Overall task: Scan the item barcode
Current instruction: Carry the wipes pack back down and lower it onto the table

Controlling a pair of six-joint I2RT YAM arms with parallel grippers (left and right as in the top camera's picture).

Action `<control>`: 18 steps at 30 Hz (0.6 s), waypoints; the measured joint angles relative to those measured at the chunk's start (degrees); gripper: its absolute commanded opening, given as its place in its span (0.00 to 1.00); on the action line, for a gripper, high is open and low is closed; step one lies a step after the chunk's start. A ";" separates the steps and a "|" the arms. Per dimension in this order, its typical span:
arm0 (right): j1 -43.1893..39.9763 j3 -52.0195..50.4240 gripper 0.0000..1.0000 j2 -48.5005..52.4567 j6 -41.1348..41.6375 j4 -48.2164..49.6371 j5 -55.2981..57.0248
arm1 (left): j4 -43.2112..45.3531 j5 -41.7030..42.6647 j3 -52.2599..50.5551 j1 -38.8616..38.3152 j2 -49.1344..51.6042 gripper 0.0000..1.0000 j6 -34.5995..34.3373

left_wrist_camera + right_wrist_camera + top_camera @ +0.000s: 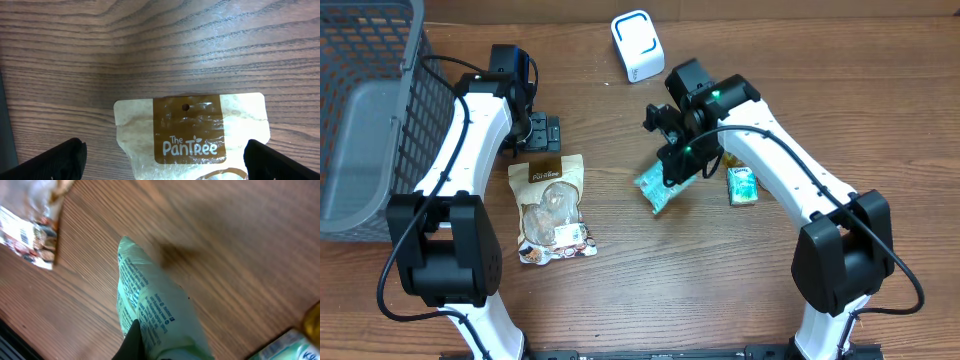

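My right gripper (678, 165) is shut on a pale green packet (658, 190) with blue print, holding it by one end just above the wood at mid-table. In the right wrist view the packet (155, 310) hangs away from the camera, one dark finger (132, 342) pressed on its side; no barcode shows on the packet. A white scanner (637, 45) with a blue outline stands at the back centre. My left gripper (537, 135) is open above the top edge of a brown-and-clear "The PanTree" snack pouch (190, 135), its fingertips either side of the pouch and not touching it.
A grey wire basket (365, 110) fills the left edge of the table. The snack pouch (552, 205) lies flat left of centre. A small green box (742, 185) sits right of the held packet, its corner (290, 347) near my right gripper.
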 measured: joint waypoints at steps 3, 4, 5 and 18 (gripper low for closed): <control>0.00 -2.47 0.11 0.00 0.22 1.99 2.89 | 0.00 0.00 0.00 0.00 0.00 1.00 0.00; 0.00 -3.19 0.11 0.00 0.22 2.73 3.78 | -0.02 0.00 0.00 0.00 0.00 0.99 0.00; 0.00 -3.91 0.11 0.00 0.24 3.61 4.92 | 0.00 0.00 0.00 0.00 0.00 1.00 0.00; 0.00 -7.93 0.52 0.00 0.48 15.23 13.31 | -0.02 0.00 0.00 0.00 0.00 1.00 0.02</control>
